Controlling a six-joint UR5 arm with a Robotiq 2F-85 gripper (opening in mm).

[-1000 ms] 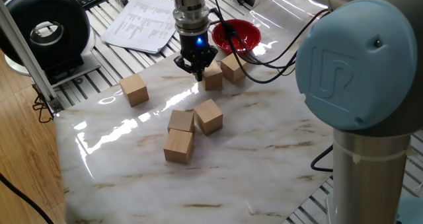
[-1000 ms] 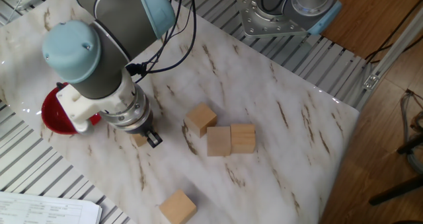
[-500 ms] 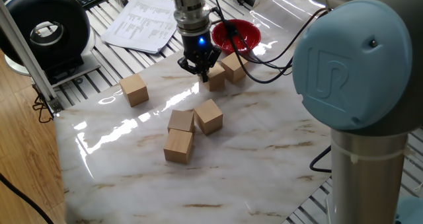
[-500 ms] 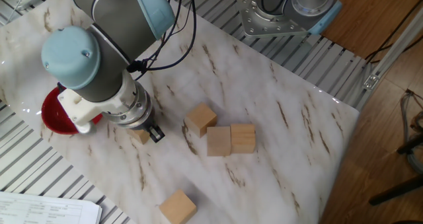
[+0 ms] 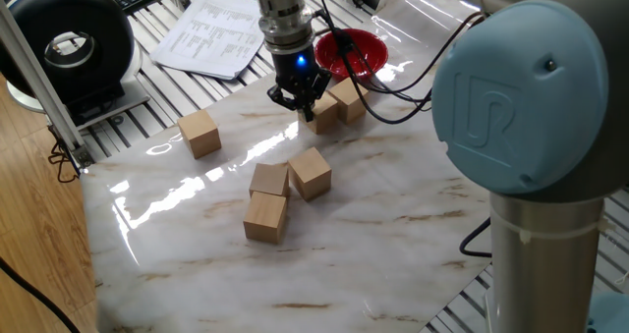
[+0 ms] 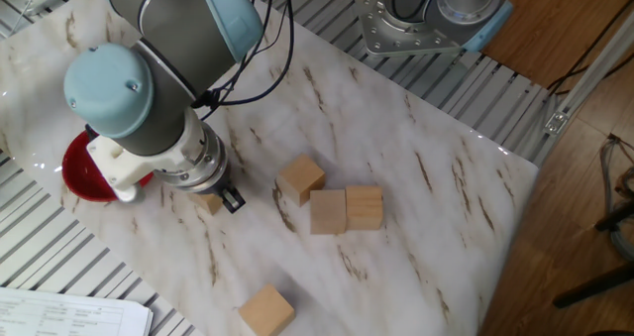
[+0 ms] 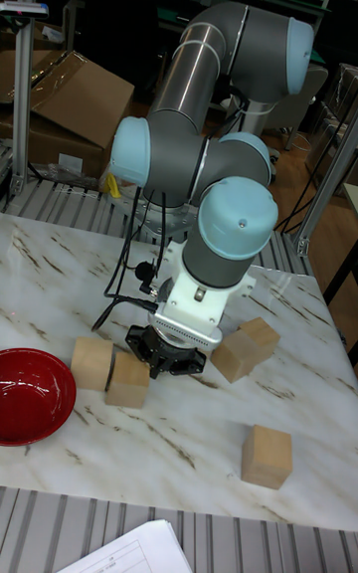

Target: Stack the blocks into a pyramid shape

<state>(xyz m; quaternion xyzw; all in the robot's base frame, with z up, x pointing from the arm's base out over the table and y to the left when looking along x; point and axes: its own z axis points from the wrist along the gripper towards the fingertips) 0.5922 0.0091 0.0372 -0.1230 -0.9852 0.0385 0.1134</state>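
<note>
1. Blocks, six small light-tan plain wooden cubes, all sit flat on my white marble table (image 5: 393,225), none stacked.
2. Two lie near the red bowl (image 5: 359,50) by the far edge: one (image 5: 348,99) beside the bowl, the other (image 5: 325,116) under my gripper.
3. My black two-finger gripper (image 5: 299,99) is down at that cube (image 7: 127,381); whether its jaws pinch it I cannot tell.
4. Three cubes (image 6: 300,178) (image 6: 328,212) (image 6: 364,206) cluster mid-table.
5. One cube (image 5: 200,133) sits apart near the table edge.

My blocks (image 5: 311,172) are plain light tan, the worktop (image 5: 393,205) white marble with brown veins, the bowl (image 5: 356,50) red, my end effector (image 5: 299,99) black.
</note>
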